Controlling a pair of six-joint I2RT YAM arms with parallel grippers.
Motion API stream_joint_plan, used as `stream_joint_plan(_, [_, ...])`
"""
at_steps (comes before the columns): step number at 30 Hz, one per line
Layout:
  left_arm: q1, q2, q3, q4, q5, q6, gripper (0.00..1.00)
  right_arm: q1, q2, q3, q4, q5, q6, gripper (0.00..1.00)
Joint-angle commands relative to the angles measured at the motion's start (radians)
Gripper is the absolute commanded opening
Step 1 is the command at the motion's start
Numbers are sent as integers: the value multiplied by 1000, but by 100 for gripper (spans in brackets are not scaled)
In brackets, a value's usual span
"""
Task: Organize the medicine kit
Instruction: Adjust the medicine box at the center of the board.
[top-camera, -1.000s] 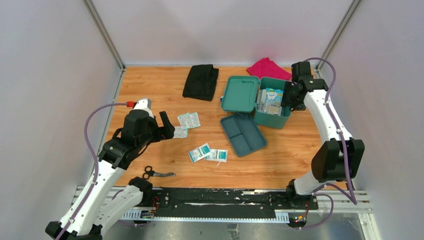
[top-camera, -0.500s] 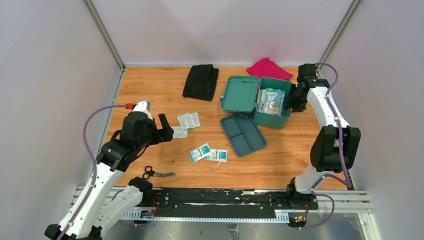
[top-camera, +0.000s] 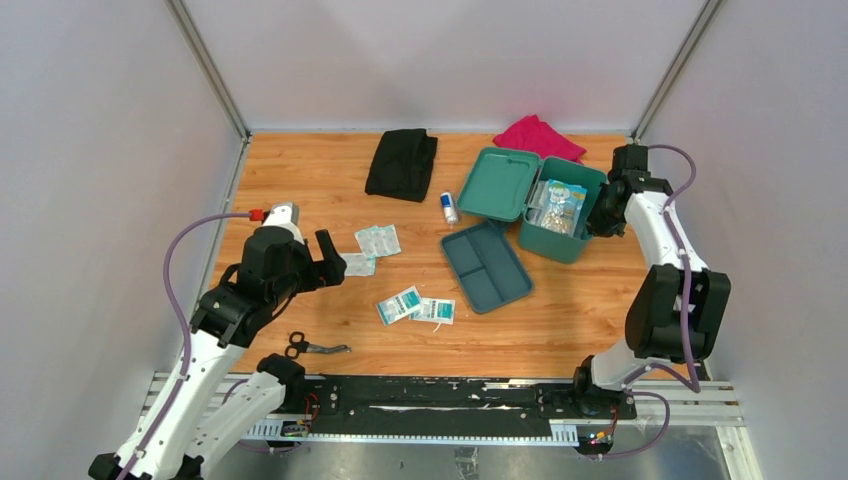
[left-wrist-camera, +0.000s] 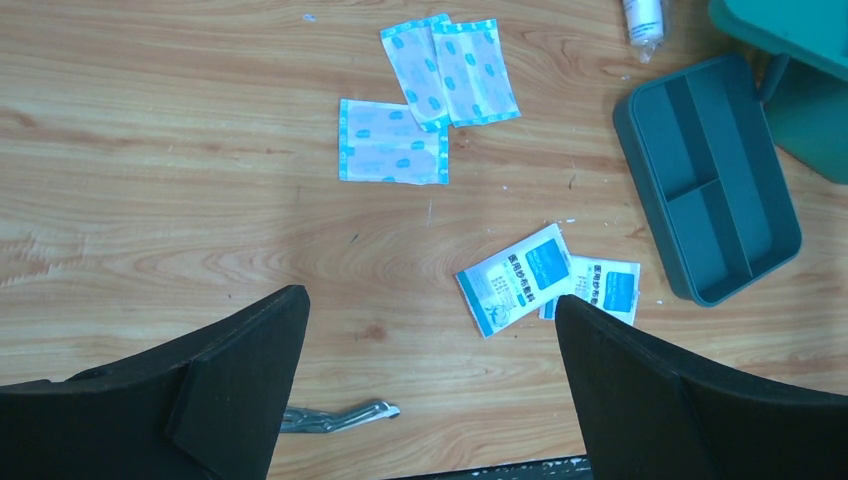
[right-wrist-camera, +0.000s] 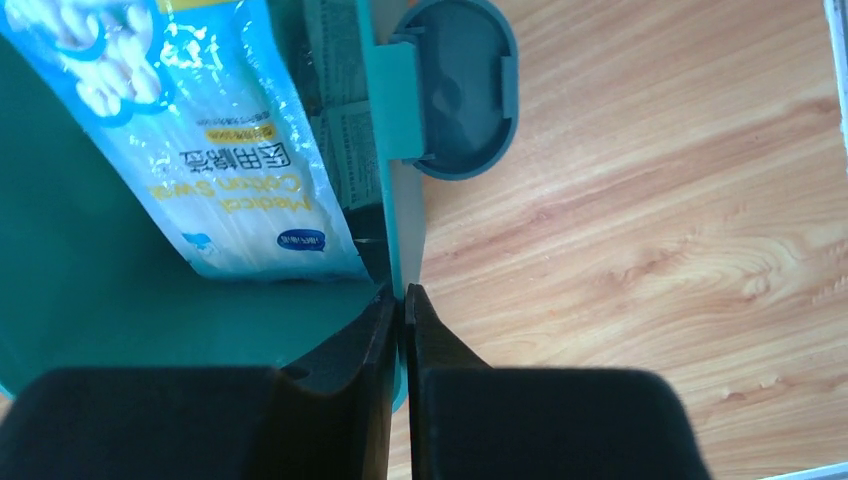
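One teal-green rectangular plastic medicine kit is sitting at the far right of the wooden counter. Its lid is standing open, and its one flat three-compartment inner tray is lying just beside it. The right tool is pinching the kit's side wall, jaws almost closed on it. The right wrist view is showing one cotton-swab packet inside. The left tool, wide open and empty, is hovering above three blue-and-white flat sachets and two white-and-teal printed packets.

Swab packet in medicine kit: "Medical Cotton Swab" plus 医用棉签, seen upside down in the right wrist view. Sachets: print illegible.
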Motion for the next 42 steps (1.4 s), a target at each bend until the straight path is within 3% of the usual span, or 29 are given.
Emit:
stream_joint_plan(1, [6, 1, -14, -16, 7, 7, 100, -47, -73, -56, 1, 56, 20, 6])
stream_joint_plan(18, [6, 5, -18, -15, 20, 7, 100, -115, -277, -182, -36, 85, 5, 4])
stream_joint_plan(26, [6, 4, -20, -15, 22, 5, 100, -145, -295, -226, -41, 52, -12, 4])
stream_joint_plan(34, [6, 55, 4, 33, 69, -1, 100, -148, -254, -264, -34, -49, -32, 16])
stream_joint_plan(42, [6, 134, -1, 146, 136, -24, 100, -149, -223, -259, -4, -159, -71, 5])
